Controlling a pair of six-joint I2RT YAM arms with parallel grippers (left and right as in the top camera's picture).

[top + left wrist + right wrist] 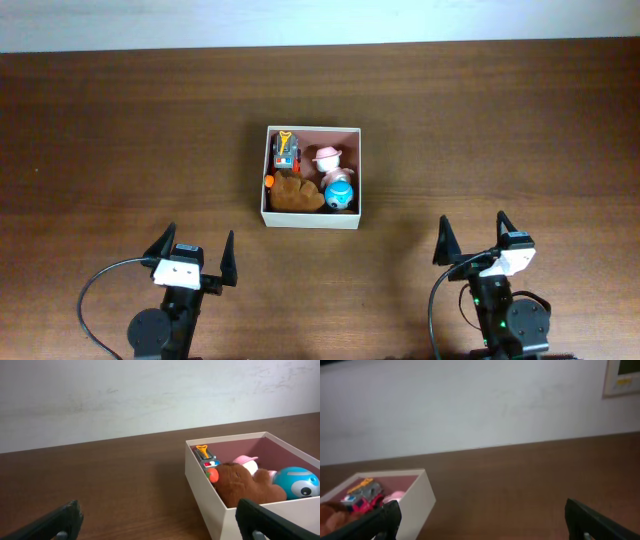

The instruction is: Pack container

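My left gripper point(197, 240) points level, well above the table point(120, 130) at my near edge, its jaws spread wide and holding nothing. My right gripper point(472, 225) is level with it on the other side, spread just as wide and also empty. Both are well apart from everything else.

Between the two, farther out toward the middle of the table, sits the container point(310, 219), flat on the wood with its open top up. From my left wrist it lies ahead and to the right; from my right wrist it lies ahead and to the left.

Inside it, against the near wall, a brown plush toy point(295, 193) fills my left corner. A small orange-red piece point(270, 181) shows at its left edge. A round blue toy with white patches point(340, 193) sits just beside the plush in my right corner. Behind the blue one is a pink and white figure point(327, 158). Behind the plush, in the far left corner, is a grey and red toy truck point(286, 150) with an orange part on top; any marks on it are too small for me to read.

Beyond the table's far edge is a pale wall point(125, 395). High on it to my right hangs a framed sheet point(622, 377), too blurred to read.
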